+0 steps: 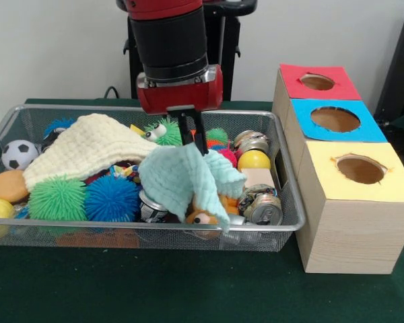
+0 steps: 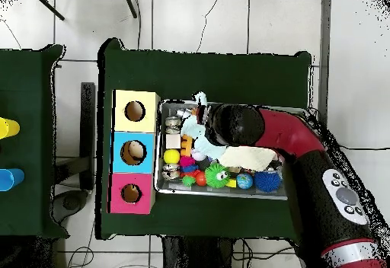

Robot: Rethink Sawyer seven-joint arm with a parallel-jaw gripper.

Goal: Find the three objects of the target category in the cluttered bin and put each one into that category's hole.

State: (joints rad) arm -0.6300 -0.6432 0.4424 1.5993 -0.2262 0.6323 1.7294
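My gripper [image 1: 194,142] hangs over the middle of the wire bin [image 1: 291,225], its black fingers shut on the top of a light teal cloth [image 1: 182,178]. The cloth drapes down from the pinch over an orange toy with an eye [image 1: 202,217] and crushed cans [image 1: 262,206]. To the right stand three box tops with round holes: red [image 1: 316,82], blue [image 1: 334,119] and yellow [image 1: 360,168]. From overhead, the arm's wrist [image 2: 232,124] hides the gripper, and the teal cloth [image 2: 190,132] shows at its left.
A cream cloth [image 1: 87,145] covers the bin's left middle. Around it lie a soccer ball [image 1: 19,153], an orange ball [image 1: 7,186], green [image 1: 57,198] and blue [image 1: 112,198] spiky balls, a yellow ball [image 1: 254,159], a wooden block [image 1: 259,178] and another can [image 1: 251,141].
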